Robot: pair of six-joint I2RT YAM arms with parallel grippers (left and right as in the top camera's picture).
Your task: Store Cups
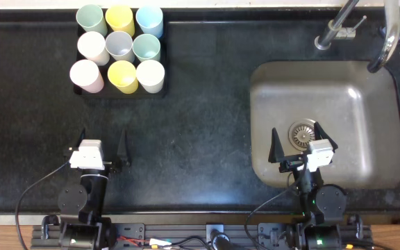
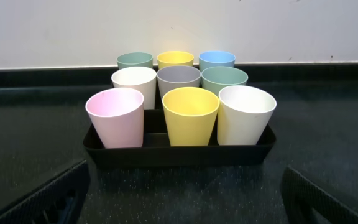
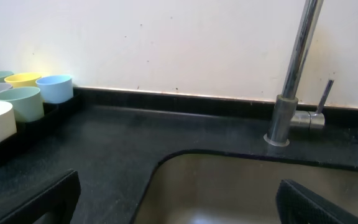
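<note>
**Sitting nine to a tray, well apart from both sets of fingers**

Nine pastel plastic cups [image 2: 180, 99] stand upright, mouths up, in three rows of three inside a shallow black rectangular tray [image 2: 179, 155]. The tray rests on the dark speckled stone countertop [image 1: 200, 125], at its far left near the white wall [image 2: 179, 28].

The row closest to the arms holds a pink cup [image 2: 115, 117], a yellow cup [image 2: 191, 116] and a cream cup [image 2: 246, 115]. Behind them come a white cup [image 2: 134, 82], a grey cup [image 2: 179, 79] and a pale green cup [image 2: 224, 79]. The far row is a sage cup [image 2: 135, 60], a second yellow cup [image 2: 175, 58] and a light blue cup [image 2: 217, 59]. Neighbouring cups sit close together, rim almost against rim.

The left gripper [image 1: 103, 135] is near its base, well above the counter, facing the tray squarely. Its two dark fingers [image 2: 42, 199] are spread wide, and the tray lies well ahead of them, apart from both tips.

The right gripper [image 1: 298, 135] hangs over the stainless steel sink basin [image 1: 367, 90], fingers [image 3: 33, 202] likewise splayed. From there the cups are far off to one side. A chrome faucet [image 3: 294, 74] with a small lever stands on the counter behind the basin.
</note>
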